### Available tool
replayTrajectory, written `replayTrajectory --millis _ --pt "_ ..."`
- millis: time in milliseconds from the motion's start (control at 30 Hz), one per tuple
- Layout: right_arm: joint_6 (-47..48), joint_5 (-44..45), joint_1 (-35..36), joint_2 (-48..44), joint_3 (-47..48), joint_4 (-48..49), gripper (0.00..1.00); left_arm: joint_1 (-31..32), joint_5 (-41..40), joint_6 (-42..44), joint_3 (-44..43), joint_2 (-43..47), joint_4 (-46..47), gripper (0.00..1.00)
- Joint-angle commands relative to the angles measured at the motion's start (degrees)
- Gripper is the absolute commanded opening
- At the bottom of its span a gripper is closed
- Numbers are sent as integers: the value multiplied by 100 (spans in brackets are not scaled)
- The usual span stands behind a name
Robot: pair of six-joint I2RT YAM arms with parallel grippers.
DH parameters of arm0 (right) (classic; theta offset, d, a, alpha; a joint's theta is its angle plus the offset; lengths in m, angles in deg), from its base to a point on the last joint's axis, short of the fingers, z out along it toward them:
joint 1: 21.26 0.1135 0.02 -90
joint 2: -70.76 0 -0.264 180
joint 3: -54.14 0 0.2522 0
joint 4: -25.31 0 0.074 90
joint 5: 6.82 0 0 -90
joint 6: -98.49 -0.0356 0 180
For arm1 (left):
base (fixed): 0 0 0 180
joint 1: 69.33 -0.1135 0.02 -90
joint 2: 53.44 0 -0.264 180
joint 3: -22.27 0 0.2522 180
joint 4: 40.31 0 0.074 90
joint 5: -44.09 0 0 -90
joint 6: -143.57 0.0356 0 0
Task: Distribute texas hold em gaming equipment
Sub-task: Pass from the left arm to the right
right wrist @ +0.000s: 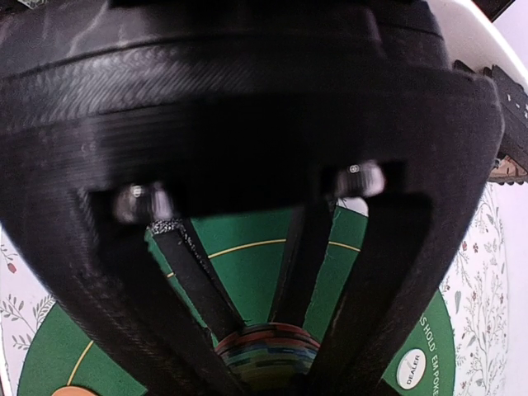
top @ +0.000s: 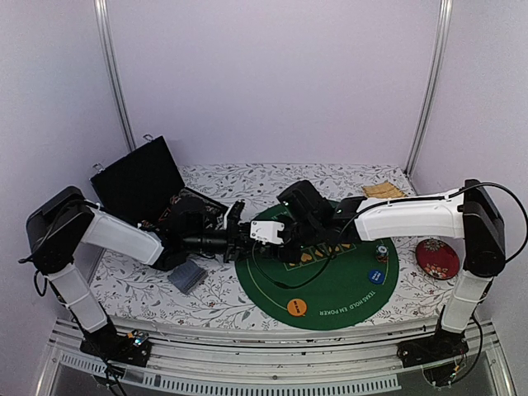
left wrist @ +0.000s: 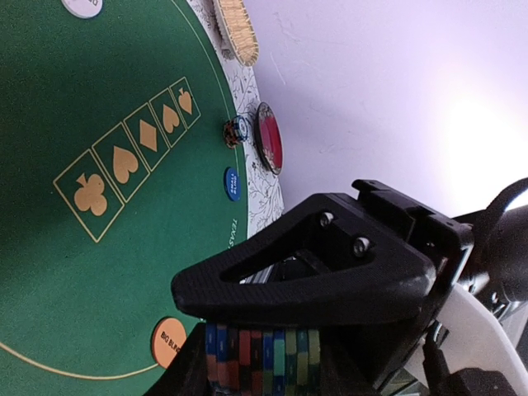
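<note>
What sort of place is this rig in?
Probably a lab test booth staged as a poker table: bare white walls, metal corner posts, round green Texas Hold'em mat on a floral cloth.

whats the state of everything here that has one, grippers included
left gripper: shut on held chip stack
right gripper: jaws around that stack, grip unclear
held chip stack: upright, raised above the green mat
black case: lid open
card deck: piled, backs up
small chip stack: upright on the mat
</note>
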Motion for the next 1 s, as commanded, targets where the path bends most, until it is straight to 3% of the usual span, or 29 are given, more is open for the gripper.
replayTrajectory --millis 0,100,233,400,967 --pt "1 55 39 64 207 -144 13 -59 165 -172 34 -138 505 0" --pt "-83 6 48 121 338 -383 6 -87 264 -413 95 -359 895 0" --pt "-207 -157 47 185 448 -755 3 -99 372 -651 147 -546 1402 13" --pt "-296 -140 50 210 453 -973 3 -129 491 -596 49 -554 1380 33" --pt "-332 -197 45 90 436 -1280 2 -595 295 -182 536 33 670 75"
